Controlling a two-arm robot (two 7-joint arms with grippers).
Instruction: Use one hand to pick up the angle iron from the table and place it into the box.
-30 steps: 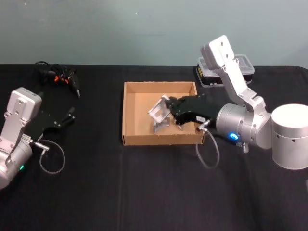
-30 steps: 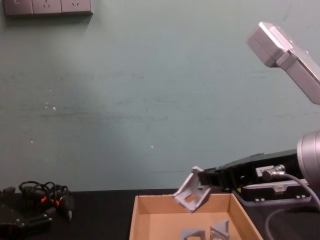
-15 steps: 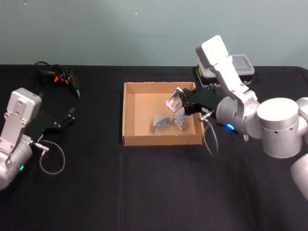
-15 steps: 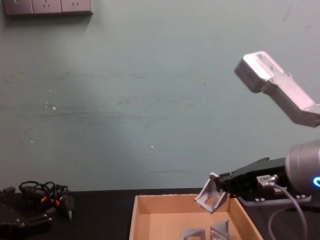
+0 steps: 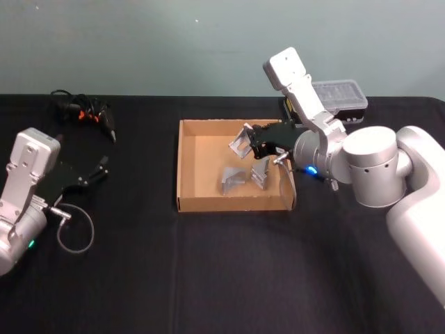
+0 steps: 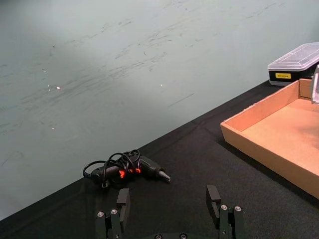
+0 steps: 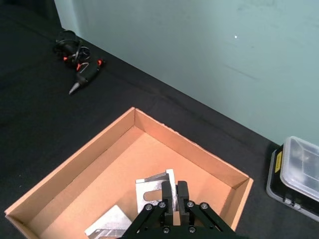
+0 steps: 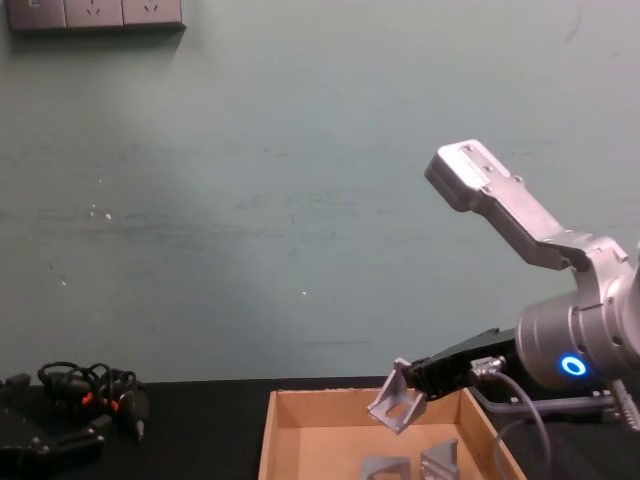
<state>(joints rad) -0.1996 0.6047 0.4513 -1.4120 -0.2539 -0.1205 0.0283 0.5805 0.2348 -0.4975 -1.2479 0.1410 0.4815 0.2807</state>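
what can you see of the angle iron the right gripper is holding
The angle iron is a small silver-grey metal bracket, two flat plates meeting at a corner, with a slot cut in one plate. The right gripper is shut on its edge and holds it tilted above the box, near the far right corner, clear of the floor. Two similar brackets lie below.

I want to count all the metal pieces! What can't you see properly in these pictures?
- Box floor, chest view: cut off by the bottom edge, so pieces may be missed.
- Held angle iron, right wrist view: partly covered by the right gripper.
- Lying pieces, head view: too small to show fine detail.
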